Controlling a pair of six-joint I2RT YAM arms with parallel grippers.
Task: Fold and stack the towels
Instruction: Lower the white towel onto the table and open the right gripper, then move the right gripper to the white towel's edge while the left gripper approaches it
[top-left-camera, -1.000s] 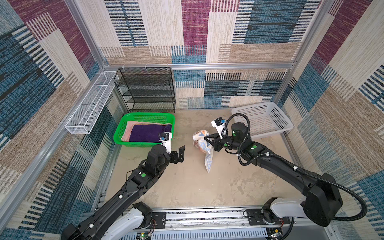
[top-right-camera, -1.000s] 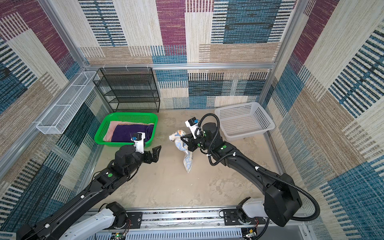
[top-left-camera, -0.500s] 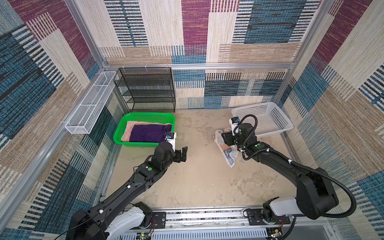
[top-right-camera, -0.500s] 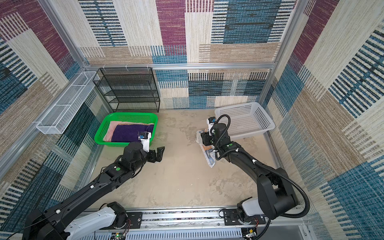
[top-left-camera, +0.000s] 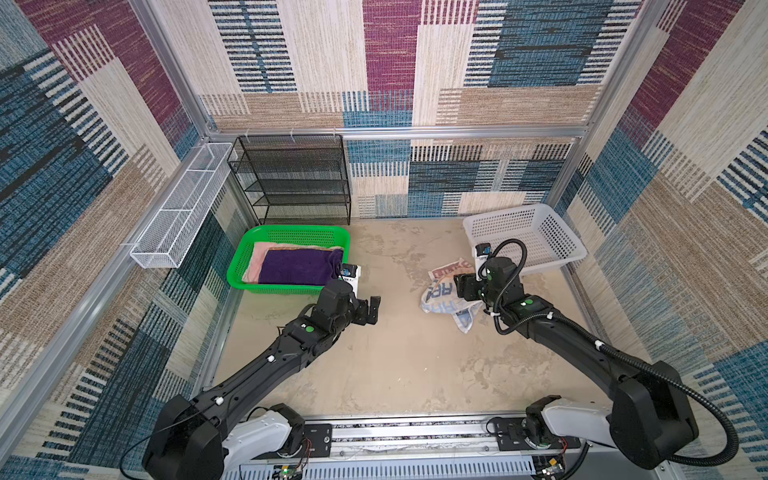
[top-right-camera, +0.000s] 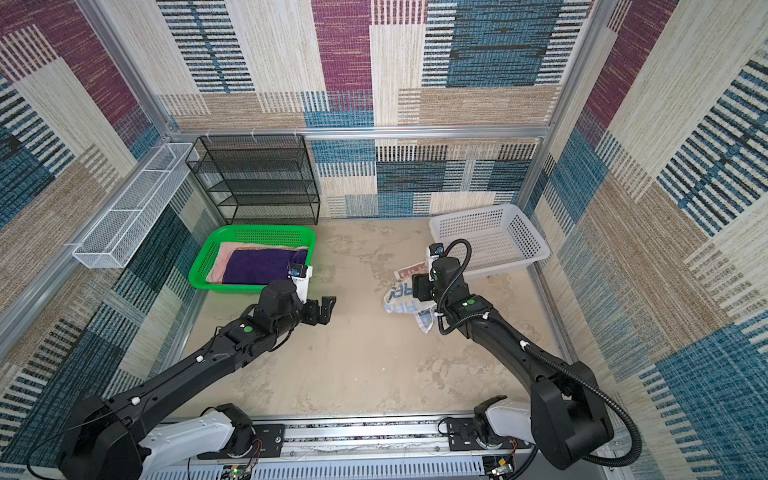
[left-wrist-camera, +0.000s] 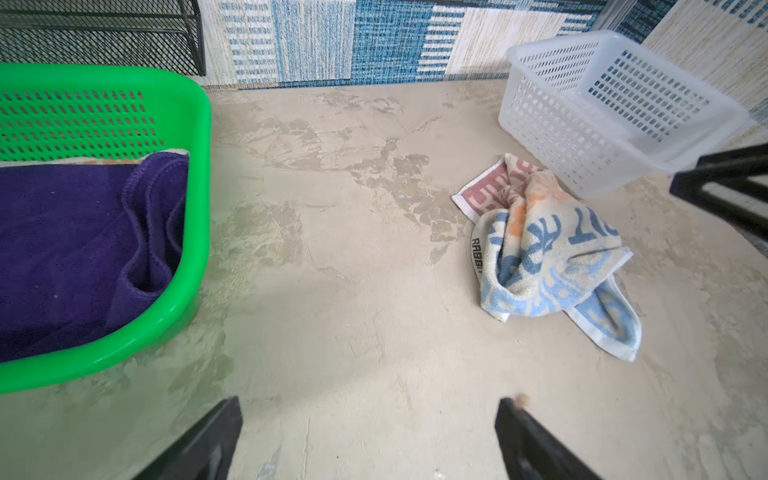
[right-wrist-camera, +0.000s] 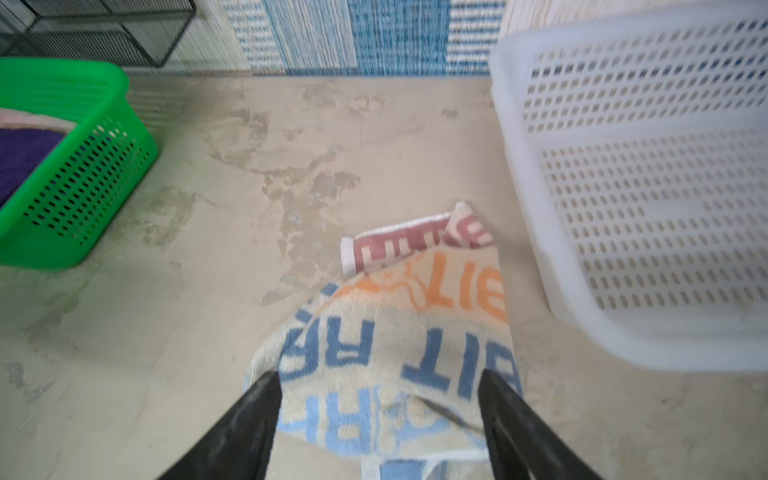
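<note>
Lettered towel (top-left-camera: 438, 291) shifted rightward; wrist view reveals right end effector (right-wrist-camera: 378, 378) spread.

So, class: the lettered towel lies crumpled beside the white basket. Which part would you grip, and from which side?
Probably the red-banded corner of the lettered towel: it lies flat and free of the bunched middle. Come from above on the open-table side, since the white basket crowds the other side.

Green basket (top-left-camera: 299, 237), white basket (top-left-camera: 536, 232), black rack (top-left-camera: 291, 178)
</note>
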